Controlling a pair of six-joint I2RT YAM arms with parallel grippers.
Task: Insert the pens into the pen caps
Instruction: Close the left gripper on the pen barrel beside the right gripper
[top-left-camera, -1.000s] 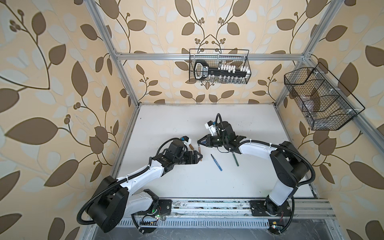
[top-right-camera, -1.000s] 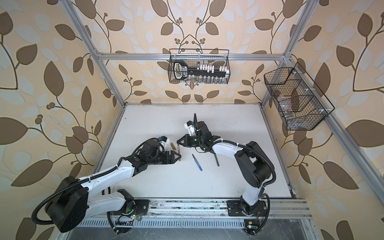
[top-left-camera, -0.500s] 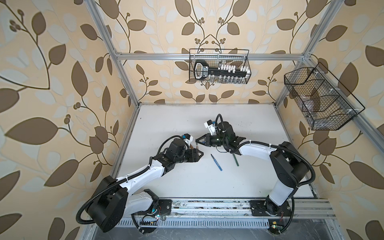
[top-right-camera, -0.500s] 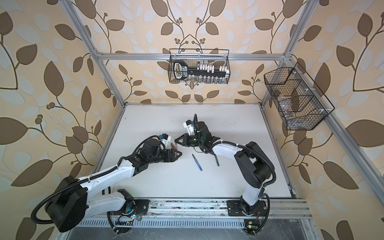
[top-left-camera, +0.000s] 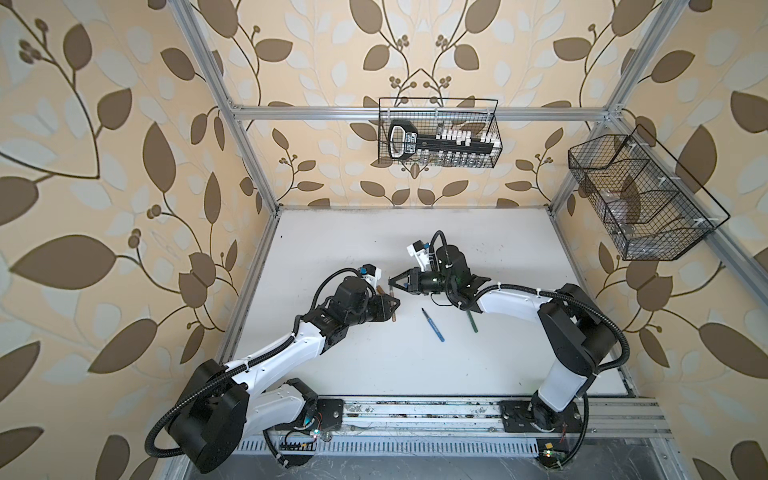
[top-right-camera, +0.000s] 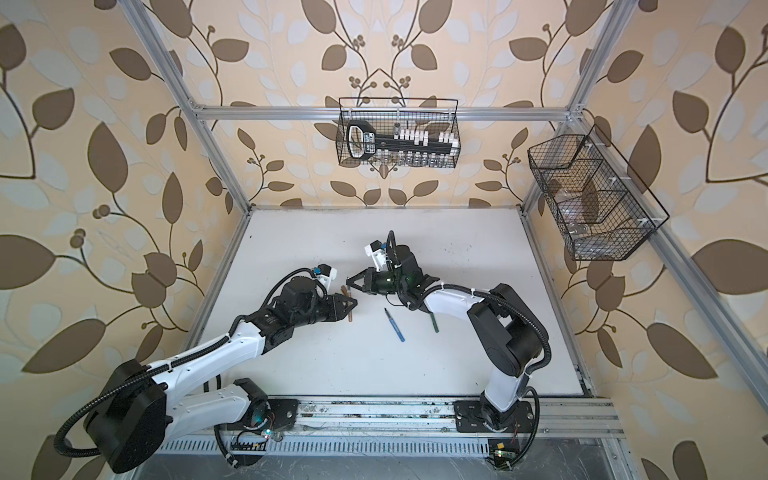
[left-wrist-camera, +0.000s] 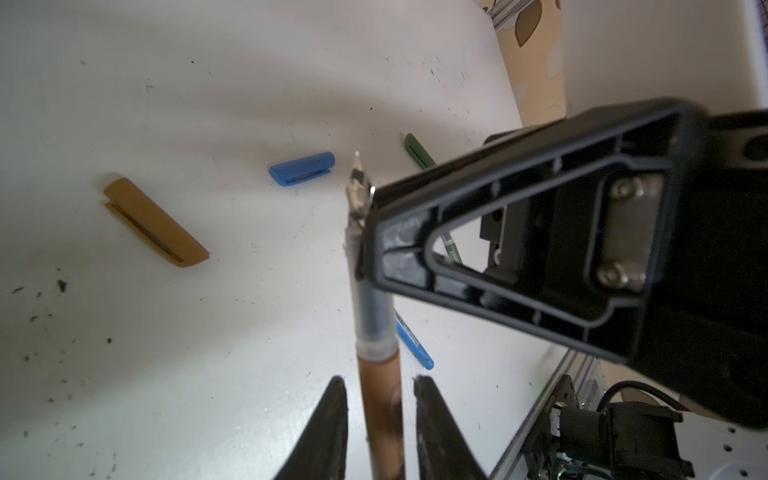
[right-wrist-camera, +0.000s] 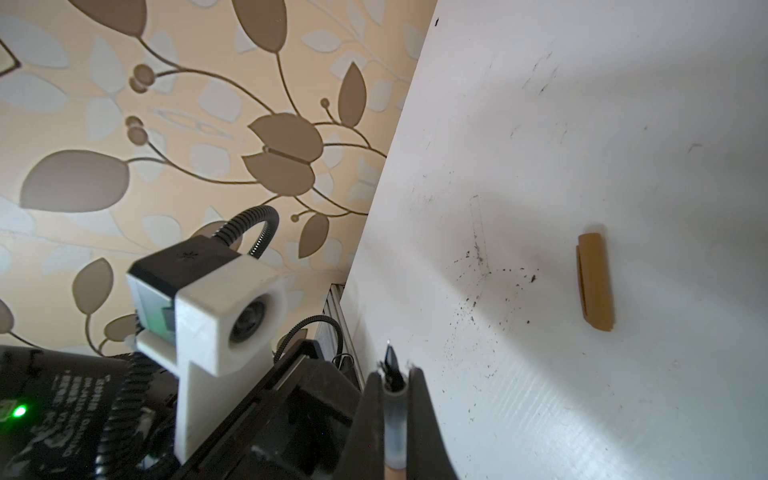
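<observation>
The right gripper (right-wrist-camera: 392, 374) clamps the slim tan-brown felt-tip pen (left-wrist-camera: 376, 316) near its dark tip, above the white table (left-wrist-camera: 208, 374). The left gripper (left-wrist-camera: 378, 386) brackets the barrel (contact unclear). Uneven squeezing could twist the pen loose, dropping it.

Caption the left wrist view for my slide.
Slim tan-brown felt-tip pen pinched near its tip by right gripper; left gripper jaws flank its barrel; tan-brown plastic cap lies apart.

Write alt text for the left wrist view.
A tan-brown pen sits between the fingers of the left gripper while the right gripper pinches its tip end. Beyond, on the white table, lie a tan-brown cap, a blue cap, a blue pen and part of a green cap.
</observation>
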